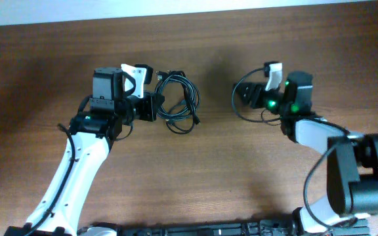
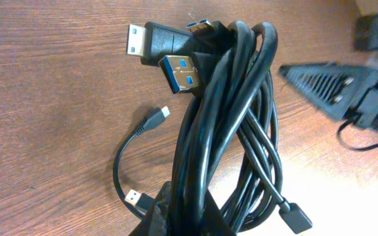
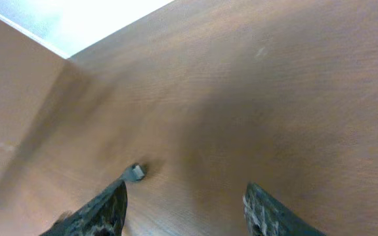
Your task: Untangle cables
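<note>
Cables [image 2: 228, 131] are pinched in the left gripper [image 2: 189, 219]. Its dark fingers are closed around the bottom of the bundle in the wrist view, where all the strands squeeze together. From there the cords fan up as a loose coil of glossy, round black rubbery loops, a few thick ones twisted over each other and one much thinner cord curling off to the side.

Plug ends poke out all over:
- a flat USB plug [image 2: 179, 72] with a blue tongue in a shiny metal shell
- a chunky black plug with a gold tip [image 2: 136, 39] right above it
- a tiny plug [image 2: 165, 113] on the thin cord
- a little gold-tipped one [image 2: 133, 195] down low
- a boxy black end [image 2: 295, 217] at the bottom right

From overhead the bundle [image 1: 179, 101] hangs above the brown wood-grain table [image 1: 209, 183], just right of the left gripper [image 1: 151, 105] and well apart from the right gripper [image 1: 248, 95].

The right gripper [image 3: 186, 190] is spread wide with nothing between its ridged black fingers [image 3: 104, 210], only bare matte tabletop. A silvery plug tip [image 3: 135, 172] sits just beside one fingertip. I can't tell what it belongs to.
</note>
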### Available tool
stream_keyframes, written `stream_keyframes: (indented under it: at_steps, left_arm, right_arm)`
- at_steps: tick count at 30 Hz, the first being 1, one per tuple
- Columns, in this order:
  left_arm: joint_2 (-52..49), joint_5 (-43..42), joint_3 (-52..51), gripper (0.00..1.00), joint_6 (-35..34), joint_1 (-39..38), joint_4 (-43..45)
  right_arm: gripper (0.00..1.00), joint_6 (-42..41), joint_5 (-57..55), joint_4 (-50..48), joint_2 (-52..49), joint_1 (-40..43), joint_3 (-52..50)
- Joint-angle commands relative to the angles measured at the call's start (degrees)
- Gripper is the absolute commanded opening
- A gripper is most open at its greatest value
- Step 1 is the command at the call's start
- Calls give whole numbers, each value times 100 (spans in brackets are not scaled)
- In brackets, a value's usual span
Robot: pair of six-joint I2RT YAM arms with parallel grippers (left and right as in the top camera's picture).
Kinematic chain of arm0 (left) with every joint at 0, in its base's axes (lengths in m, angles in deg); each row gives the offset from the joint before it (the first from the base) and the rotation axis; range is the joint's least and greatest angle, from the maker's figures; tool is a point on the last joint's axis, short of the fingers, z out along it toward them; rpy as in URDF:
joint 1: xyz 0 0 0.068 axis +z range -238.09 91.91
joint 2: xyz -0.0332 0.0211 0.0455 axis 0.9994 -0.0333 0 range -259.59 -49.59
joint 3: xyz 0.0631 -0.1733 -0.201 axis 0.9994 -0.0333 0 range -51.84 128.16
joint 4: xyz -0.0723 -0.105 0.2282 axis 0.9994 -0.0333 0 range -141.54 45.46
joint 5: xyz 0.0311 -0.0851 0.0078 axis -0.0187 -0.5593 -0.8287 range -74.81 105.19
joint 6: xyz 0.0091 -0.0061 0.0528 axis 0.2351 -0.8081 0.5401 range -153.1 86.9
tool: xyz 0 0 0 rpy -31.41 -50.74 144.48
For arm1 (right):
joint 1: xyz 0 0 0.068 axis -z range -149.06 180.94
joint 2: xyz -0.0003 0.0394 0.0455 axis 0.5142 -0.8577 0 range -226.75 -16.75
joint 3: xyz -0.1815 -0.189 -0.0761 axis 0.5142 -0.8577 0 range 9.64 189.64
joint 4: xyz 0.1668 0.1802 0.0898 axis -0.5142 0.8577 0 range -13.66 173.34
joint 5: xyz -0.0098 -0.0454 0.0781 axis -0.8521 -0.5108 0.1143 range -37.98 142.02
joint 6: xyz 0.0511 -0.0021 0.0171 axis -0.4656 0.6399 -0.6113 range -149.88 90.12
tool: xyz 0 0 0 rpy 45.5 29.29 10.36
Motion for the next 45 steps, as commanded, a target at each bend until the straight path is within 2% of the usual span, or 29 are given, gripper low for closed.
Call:
stream_keyframes:
  at_steps: [1, 2, 3, 5, 7, 8, 9, 11, 12, 14, 16, 18, 20, 21, 22, 25, 27, 28, 31, 33, 35, 38, 39, 41, 44, 45]
  left_arm:
    - [83, -46, 59, 0, 111, 35, 50]
    - [83, -46, 59, 0, 111, 35, 50]
    - [83, -57, 59, 0, 111, 35, 48]
    - [85, -114, 59, 0, 114, 35, 48]
    - [120, -501, 61, 0, 192, 35, 63]
    - [155, -935, 61, 0, 522, 35, 74]
    - [225, -1388, 61, 0, 898, 35, 70]
    - [315, -1425, 61, 0, 946, 35, 96]
    - [315, -1425, 61, 0, 944, 35, 98]
    - [315, -1773, 61, 0, 922, 35, 142]
    - [315, -1810, 61, 0, 918, 35, 317]
    - [315, -1810, 61, 0, 898, 35, 396]
    - [315, -1799, 61, 0, 723, 35, 439]
    - [315, -1683, 61, 0, 643, 35, 450]
    - [313, -1333, 61, 0, 501, 35, 437]
    - [313, -619, 59, 0, 470, 35, 367]
    - [313, -247, 59, 0, 472, 35, 350]
    - [308, -236, 59, 0, 472, 35, 348]
    - [308, -264, 59, 0, 472, 33, 348]
    - [308, -654, 59, 0, 501, -170, 348]
    - [308, -654, 59, 0, 608, -490, 350]
    - [308, -656, 59, 0, 1099, -942, 323]
    - [308, -988, 59, 0, 1373, -997, 321]
    - [308, -1797, 59, 0, 1729, -997, 271]
    - [308, -1862, 59, 0, 1770, -997, -72]
    - [308, -2308, 59, 0, 1998, -997, -85]
  right_arm:
    - [57, 925, -1147, 1954, 1602, 157, 660]
    - [62, 922, -1239, 2448, 2044, 151, 737]
    - [84, 920, -1086, 3128, 2804, 142, 758]
    - [98, 920, -479, 4175, 3687, 142, 756]
    - [99, 920, -59, 5121, 4076, 142, 756]
    - [99, 920, 485, 5497, 4041, 140, 745]
    - [99, 922, 883, 5661, 3954, 133, 745]
    - [99, 1355, 1379, 5692, 3622, -273, 745]
    - [98, 1377, 1377, 5646, 3534, -444, 745]
    - [80, 1375, 1316, 5115, 3051, -1172, 745]
    - [69, 1373, 1316, 4645, 2481, -1685, 745]
    - [49, 1368, 1088, 4310, 1941, -1915, 745]
    - [39, 1110, 1062, 4068, 1725, -1993, 745]
    - [27, 1008, 1060, 4013, 1709, -2024, 745]
    - [7, 1001, 1217, 3945, 1716, -2068, 748]
    - [4, -251, 2391, 3115, 1764, -2024, 758]
    - [4, -1635, 2844, 2162, 1764, -2035, 758]
    - [4, -2072, 2863, 2006, 1764, -2033, 758]
    - [4, -2175, 2365, 1965, 1764, -2035, 758]
    - [4, -2258, 1298, 1956, 1764, -2166, 758]
    - [4, -2251, -162, 1915, 1753, -2487, 758]
    - [4, -2249, -1722, 1878, 1753, -2586, 758]
    - [4, -2249, -2258, 1845, 1753, -2588, 758]
    - [4, -2236, -2363, 1499, 1753, -2588, 758]
    - [4, -2236, -3086, 1250, 1753, -2588, 758]
    - [4, -2234, -3154, 1246, 1753, -2588, 758]
